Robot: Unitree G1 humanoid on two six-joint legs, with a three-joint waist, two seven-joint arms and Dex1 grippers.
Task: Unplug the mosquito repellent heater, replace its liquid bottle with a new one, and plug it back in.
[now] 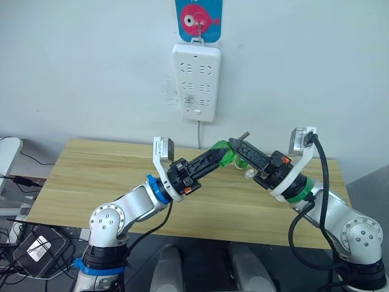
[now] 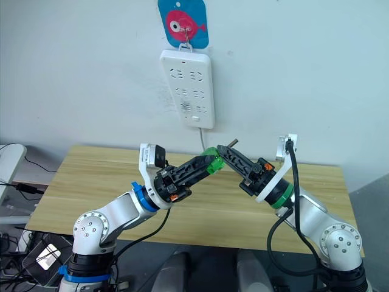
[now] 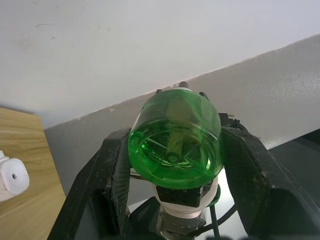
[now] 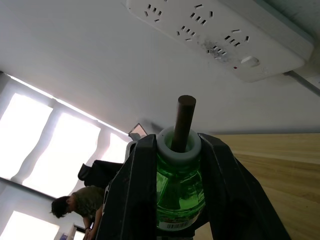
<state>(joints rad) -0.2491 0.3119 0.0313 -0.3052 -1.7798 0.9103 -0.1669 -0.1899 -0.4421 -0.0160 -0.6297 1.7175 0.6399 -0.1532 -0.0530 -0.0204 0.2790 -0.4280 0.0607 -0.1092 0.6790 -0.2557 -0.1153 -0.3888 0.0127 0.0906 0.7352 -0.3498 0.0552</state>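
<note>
While your left gripper [image 1: 223, 154] and right gripper [image 1: 238, 146] both clamp the green bottle [image 3: 174, 145], heater [image 3: 12, 176] lies on table [image 1: 91, 176] below the grippers.

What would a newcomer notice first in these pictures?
Both hands meet above the wooden table, each gripping the same green bottle: the left hand and the right hand. The bottle has a dark wick sticking out. On the wall hangs a white power strip.
</note>
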